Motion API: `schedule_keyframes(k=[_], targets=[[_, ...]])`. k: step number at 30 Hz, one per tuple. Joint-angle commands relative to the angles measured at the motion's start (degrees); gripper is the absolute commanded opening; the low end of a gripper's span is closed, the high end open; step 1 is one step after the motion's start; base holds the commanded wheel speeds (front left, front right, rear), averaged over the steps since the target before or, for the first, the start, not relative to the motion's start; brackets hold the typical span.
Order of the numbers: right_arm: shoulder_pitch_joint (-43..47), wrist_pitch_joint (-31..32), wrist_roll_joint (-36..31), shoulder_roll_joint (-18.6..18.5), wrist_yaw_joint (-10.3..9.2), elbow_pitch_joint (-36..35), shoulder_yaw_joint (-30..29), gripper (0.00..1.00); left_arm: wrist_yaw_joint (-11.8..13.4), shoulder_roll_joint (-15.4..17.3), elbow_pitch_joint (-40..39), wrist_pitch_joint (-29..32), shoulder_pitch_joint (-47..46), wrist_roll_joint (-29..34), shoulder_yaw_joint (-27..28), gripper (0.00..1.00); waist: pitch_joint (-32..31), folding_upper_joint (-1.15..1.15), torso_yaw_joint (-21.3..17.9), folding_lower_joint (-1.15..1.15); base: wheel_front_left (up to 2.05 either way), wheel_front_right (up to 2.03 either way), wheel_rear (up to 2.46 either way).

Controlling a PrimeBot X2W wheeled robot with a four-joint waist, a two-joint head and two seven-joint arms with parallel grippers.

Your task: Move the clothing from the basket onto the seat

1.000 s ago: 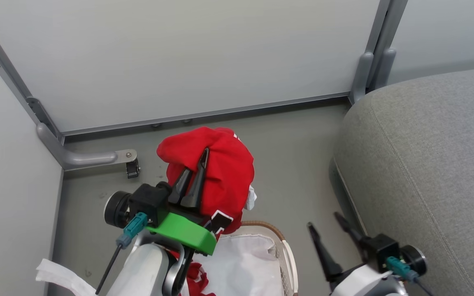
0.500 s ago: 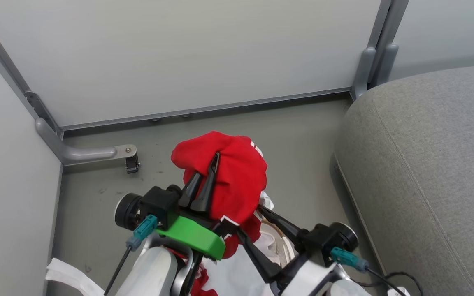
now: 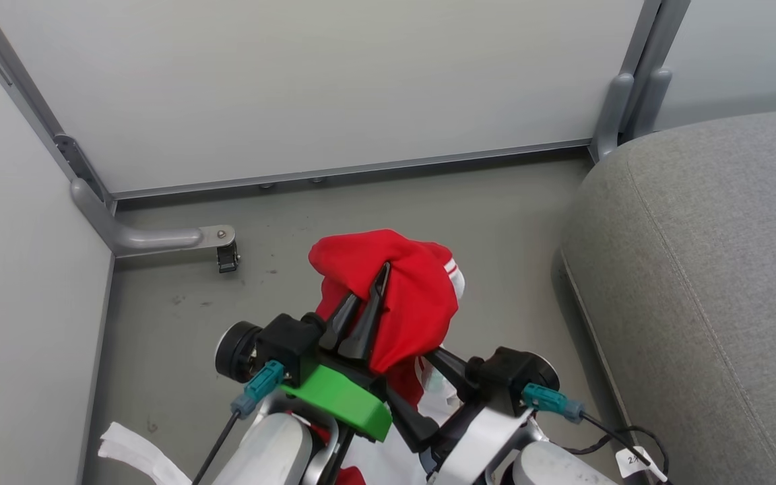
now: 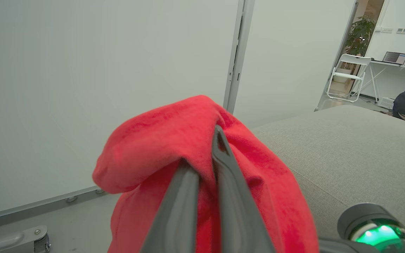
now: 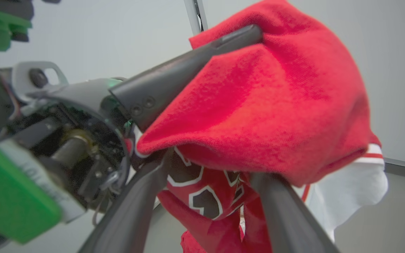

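Clothing [image 3: 422, 296]: red bundle raised above the floor, left of the seat [image 3: 698, 269] | left gripper [image 3: 371, 286]: fingers pressed together, pinching the clothing | right gripper [image 3: 409, 372]: fingers spread wide beneath the hanging fabric; one second earlier it stood apart, beside the seat.

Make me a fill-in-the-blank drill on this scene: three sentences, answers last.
1. The left gripper is shut on the ____ clothing.
2. The right gripper is ____, its fingers not yet closed on anything.
3. The grey seat lies on the robot's ____ side.
Missing words: red; open; right.
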Motion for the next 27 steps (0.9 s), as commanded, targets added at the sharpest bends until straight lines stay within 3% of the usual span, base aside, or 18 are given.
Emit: schedule_keyframes(k=[1, 5, 7, 8, 19, 20, 21, 22, 27], targets=[[-1.0, -0.3, 1.4, 0.2, 0.02, -0.9, 0.7, 1.0, 0.3, 0.0, -0.3, -0.2, -0.8, -0.2, -0.6, 0.0, 0.1, 0.0, 0.1, 0.0, 0.0, 0.0, 0.0], [-1.8, -0.3, 3.9, 0.3, 0.04, -1.7, 0.7, 1.0, 0.5, 0.0, -0.4, -0.1, -0.7, -1.0, -2.0, 0.0, 0.3, 0.0, 0.1, 0.0, 0.0, 0.0, 0.0], [-2.1, -0.3, 4.7, 0.4, 0.04, -1.9, 0.3, 0.4, 0.5, 0.0, -0.5, -0.1, -0.7, -1.3, -2.8, 0.0, 0.4, 0.0, 0.1, 0.0, 0.0, 0.0, 0.0], [-2.3, -0.3, 5.1, 0.4, 0.04, -2.2, 0.1, 0.0, 0.4, 0.0, -0.4, -0.1, -0.7, -1.5, -3.2, 0.0, 0.5, 0.0, 0.1, 0.0, 0.0, 0.0, 0.0], [-1.7, -0.4, 3.8, 0.1, 0.0, -2.8, -3.1, 0.0, 1.1, 0.2, -0.5, -0.1, -0.8, -1.3, -3.4, 0.0, 1.1, 0.0, -0.2, 0.0, 0.0, 0.0, 0.0], [-1.6, -0.4, 3.5, 0.1, 0.0, -2.8, -3.5, 0.0, 1.2, 0.2, -0.5, -0.1, -0.7, -1.3, -3.2, 0.07, 1.1, 0.0, -0.3, 0.0, 0.0, 0.0, 0.0], [-1.4, -0.4, 3.0, 0.0, -0.01, -2.9, -3.7, 0.0, 1.3, 0.2, -0.6, -0.1, -0.6, -1.6, -2.9, 0.6, 1.2, 0.0, -0.5, 0.0, 0.0, 0.0, 0.0], [-1.2, -0.4, 2.7, 0.0, -0.01, -3.0, -3.9, 0.0, 1.4, 0.2, -0.6, -0.1, -0.6, -1.5, -2.7, 1.0, 1.3, 0.0, -0.7, 0.0, 0.0, 0.0, 0.0], [0.4, -0.3, 1.2, 0.0, -0.01, -3.9, -5.6, 0.0, 1.7, 0.1, -0.7, -0.1, -0.4, -0.7, -1.5, 1.0, 1.9, 0.0, -3.3, 0.0, 0.0, 0.0, 0.0]])
